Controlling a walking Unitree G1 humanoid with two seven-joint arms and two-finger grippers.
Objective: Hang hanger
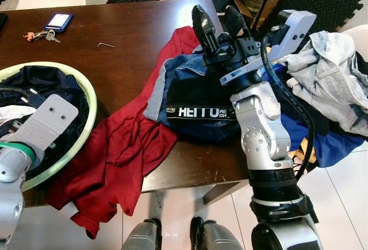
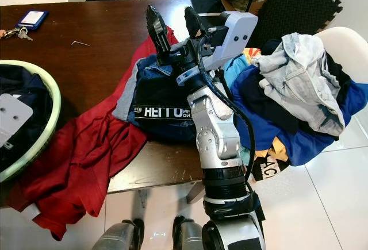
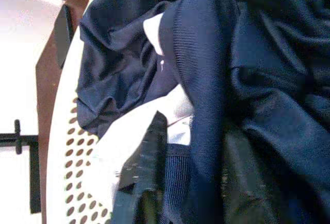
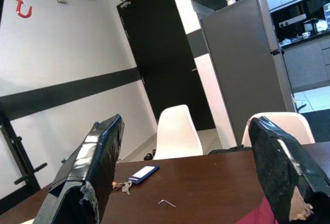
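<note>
My right gripper is raised above a heap of clothes on the dark wooden table, its two black fingers open with nothing between them. Under it lies a dark navy garment with a white-lettered band on top of blue denim. A red garment spreads from the heap and hangs over the table's front edge. In the right wrist view the open gripper points across the table toward the far wall. My left arm reaches into a pale green basket holding navy clothing.
A pale grey jacket and blue clothes pile up on a white chair at the right. Keys, a blue tag and a small hex key lie on the table's far side. White chairs stand behind. A red hook hangs on the wall.
</note>
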